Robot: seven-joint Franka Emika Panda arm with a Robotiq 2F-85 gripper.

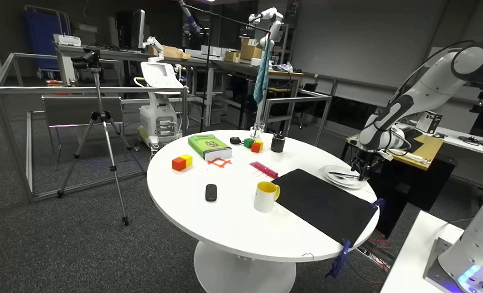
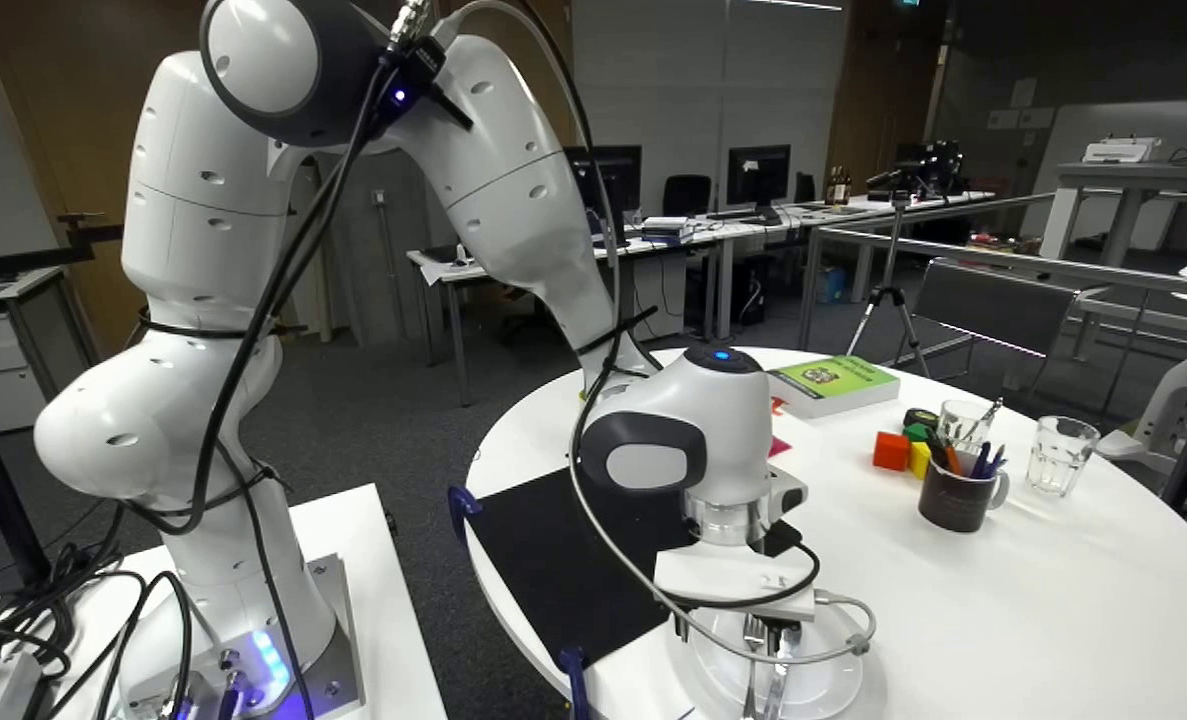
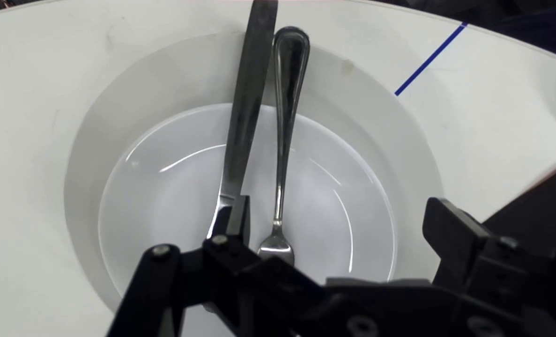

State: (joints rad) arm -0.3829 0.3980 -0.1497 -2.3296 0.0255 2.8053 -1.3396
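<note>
Pincer [image 3: 341,213] spread wide and holding nothing, you have it over a plate [image 3: 174,196], one fingertip [image 3: 239,217] close to the knife [image 3: 242,126] and fork [image 3: 285,126] lying side by side across the rim. Further out, the surface [image 1: 233,232] carries a black mat [image 1: 322,203] near the plate and a mug [image 1: 263,199] beside it.

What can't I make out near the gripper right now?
Knife blade, wrist view: mostly behind the gripper.
Knife handle's end, wrist view: cut off by top edge.
Fork tines, wrist view: hidden by the gripper.
Knife contact, wrist view: unclear; a finger covers the spot.
</note>
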